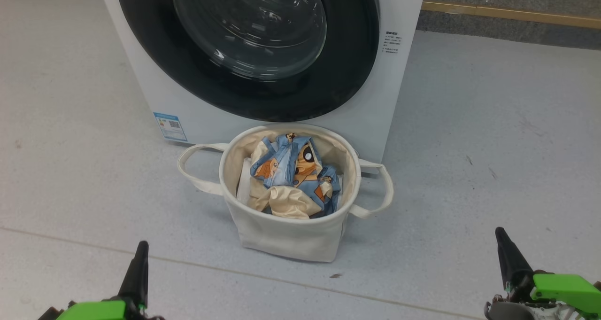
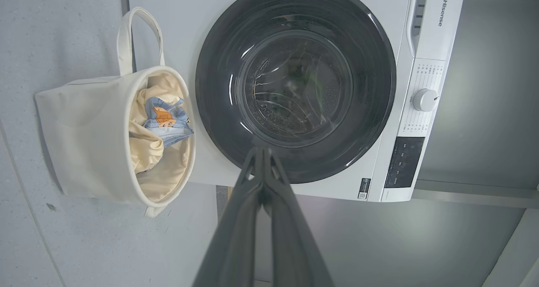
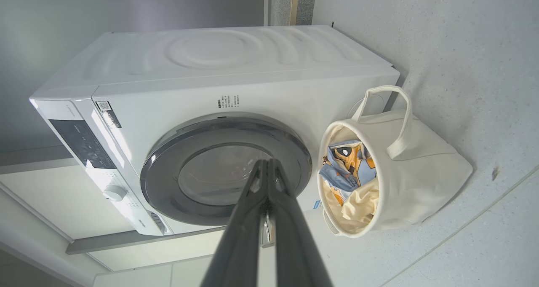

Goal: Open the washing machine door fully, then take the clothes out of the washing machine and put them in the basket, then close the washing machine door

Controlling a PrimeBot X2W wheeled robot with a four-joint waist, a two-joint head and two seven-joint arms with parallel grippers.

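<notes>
1. door (image 1: 249,33): shut, with its black rim flush against the white front of the washer (image 1: 382,92). the clear glass bowl at its centre reflects light. what lies in the drum behind it cannot be told.

2. clothes (image 1: 291,174): inside the basket (image 1: 286,238), bunched in a heap. the blue part with orange cartoon faces lies on top and toward the washer. a cream fold lies on the near side. a strip of plain white fabric (image 1: 243,186) shows between the heap and the basket's left wall.

3. basket: upright on the grey floor (image 1: 469,169), directly below the door and just in front of the washer. whether it touches the washer cannot be told. one looped handle (image 1: 192,169) sticks out on the left and the other (image 1: 387,188) on the right.

4. left gripper (image 2: 262,152): the fingers are pressed together along their length, with nothing between them. in the head view it sits at the lower left, well apart from the basket.

5. right gripper (image 3: 267,162): the fingers meet at the tips and hold nothing. in the head view it sits at the lower right, also well apart from the basket.

6. washer details: a blue label (image 1: 170,126) is on the lower left of the front. in the left wrist view, a white dial (image 2: 424,100) sits beside a dark panel (image 2: 405,162).
</notes>
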